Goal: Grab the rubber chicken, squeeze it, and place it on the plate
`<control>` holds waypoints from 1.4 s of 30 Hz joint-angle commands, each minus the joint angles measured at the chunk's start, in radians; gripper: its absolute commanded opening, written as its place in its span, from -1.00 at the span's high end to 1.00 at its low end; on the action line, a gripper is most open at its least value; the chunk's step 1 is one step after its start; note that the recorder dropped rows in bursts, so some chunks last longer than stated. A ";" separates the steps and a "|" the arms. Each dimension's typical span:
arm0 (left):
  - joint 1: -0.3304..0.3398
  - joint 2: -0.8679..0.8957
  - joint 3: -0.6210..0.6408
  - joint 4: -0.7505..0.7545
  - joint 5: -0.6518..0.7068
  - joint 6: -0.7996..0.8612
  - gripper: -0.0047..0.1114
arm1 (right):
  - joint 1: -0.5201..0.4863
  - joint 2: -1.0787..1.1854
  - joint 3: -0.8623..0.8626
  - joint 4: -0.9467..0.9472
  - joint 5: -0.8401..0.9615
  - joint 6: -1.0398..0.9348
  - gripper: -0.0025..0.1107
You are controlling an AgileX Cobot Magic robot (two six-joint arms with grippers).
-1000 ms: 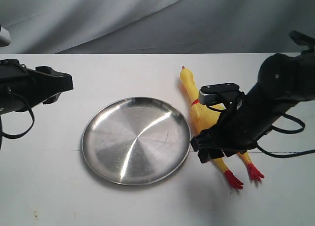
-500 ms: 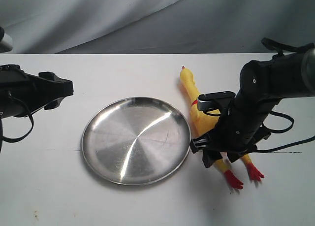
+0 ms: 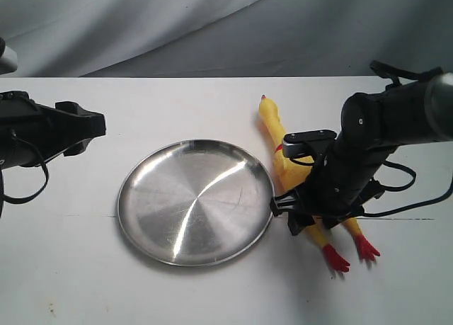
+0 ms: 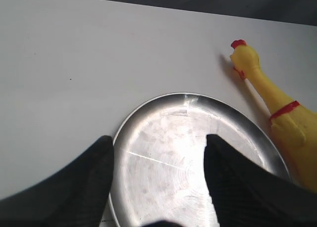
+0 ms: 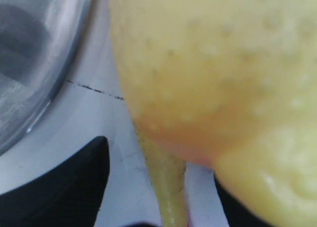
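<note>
The yellow rubber chicken (image 3: 273,127) lies on the white table just right of the steel plate (image 3: 195,201), its head pointing to the far side and its red feet toward the near edge. My right gripper (image 3: 303,216) is low over its lower body, open. In the right wrist view the chicken's yellow belly (image 5: 213,64) and one leg fill the space between the open black fingers (image 5: 74,182). The plate's rim (image 5: 34,54) sits beside them. My left gripper (image 3: 95,125) hovers open at the far left, apart from the plate (image 4: 163,138) and the chicken (image 4: 267,91).
A grey cloth backdrop hangs behind the table. The right arm's cables trail over the table to the right of the chicken. A thin dark line (image 5: 96,90) runs across the tabletop beside the plate.
The right arm has swung in and turned over the chicken's lower body, closing in on it beside the plate. The left arm has barely shifted.
</note>
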 commanded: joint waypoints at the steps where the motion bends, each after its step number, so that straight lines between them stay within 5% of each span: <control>1: -0.004 0.002 -0.004 -0.007 -0.015 -0.003 0.00 | 0.004 0.026 -0.001 -0.003 -0.019 0.016 -0.04; 9: -0.004 0.002 -0.004 -0.007 -0.015 -0.003 0.00 | 0.004 0.067 -0.001 -0.020 -0.013 0.018 0.28; 16: -0.004 0.002 -0.004 -0.007 -0.015 -0.003 0.00 | 0.004 0.076 -0.001 -0.025 0.020 -0.009 0.96; 33: -0.004 0.002 -0.004 -0.007 -0.083 -0.007 0.00 | 0.002 -0.243 -0.001 -0.041 -0.002 -0.011 0.96; 42: -0.004 0.002 -0.004 -0.131 -0.073 -0.009 0.00 | 0.002 -0.375 -0.001 -0.010 -0.024 -0.084 0.96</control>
